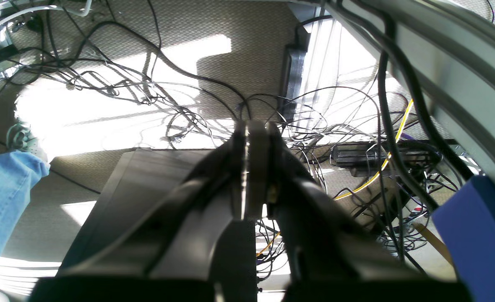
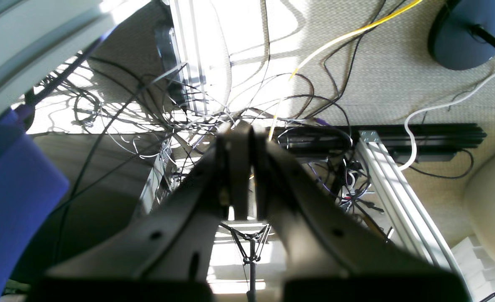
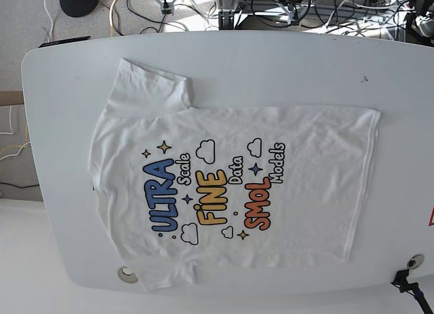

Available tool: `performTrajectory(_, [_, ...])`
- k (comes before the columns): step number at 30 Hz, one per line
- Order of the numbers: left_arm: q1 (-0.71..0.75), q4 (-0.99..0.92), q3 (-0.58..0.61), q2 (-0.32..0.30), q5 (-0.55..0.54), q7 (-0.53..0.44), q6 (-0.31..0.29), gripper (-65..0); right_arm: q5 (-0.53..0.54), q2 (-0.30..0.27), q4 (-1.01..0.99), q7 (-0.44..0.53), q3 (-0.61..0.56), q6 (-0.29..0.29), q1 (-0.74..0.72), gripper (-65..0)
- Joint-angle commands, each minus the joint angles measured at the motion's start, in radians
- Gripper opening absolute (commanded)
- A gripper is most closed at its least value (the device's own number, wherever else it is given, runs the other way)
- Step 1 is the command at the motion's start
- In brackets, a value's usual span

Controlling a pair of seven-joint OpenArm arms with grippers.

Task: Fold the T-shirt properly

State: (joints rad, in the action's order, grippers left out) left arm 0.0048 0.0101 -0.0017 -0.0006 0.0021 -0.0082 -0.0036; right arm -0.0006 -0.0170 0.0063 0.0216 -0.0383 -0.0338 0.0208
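While T-shirt [image 3: 230, 185] lies flat — pincers apparently elsewhere, shut.

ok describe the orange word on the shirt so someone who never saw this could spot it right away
A white table fills the base view, with a white T-shirt spread flat on it, print up. The print sits mid-chest, its words reading sideways. The orange word, SMOL, is the big bubble word nearest the hem, beside yellow FINE and blue ULTRA.

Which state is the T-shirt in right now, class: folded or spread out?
Spread out. The T-shirt lies flat, print up, on the white table, both sleeves extended, no fold made.
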Motion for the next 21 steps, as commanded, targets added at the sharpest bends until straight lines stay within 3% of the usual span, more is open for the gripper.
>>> performTrajectory(1, [-0.001,-0.001,0.000,0.001,0.003,-0.004,0.000,-65.0,-0.001,-0.002,0.003,0.002,0.002,-0.005,0.008,-64.5])
performTrajectory(21, [0.030,0.023,0.006,-0.004,0.004,-0.010,0.003,-65.0,-0.009,-0.003,0.003,-0.007,0.002,0.002,0.030,-63.7])
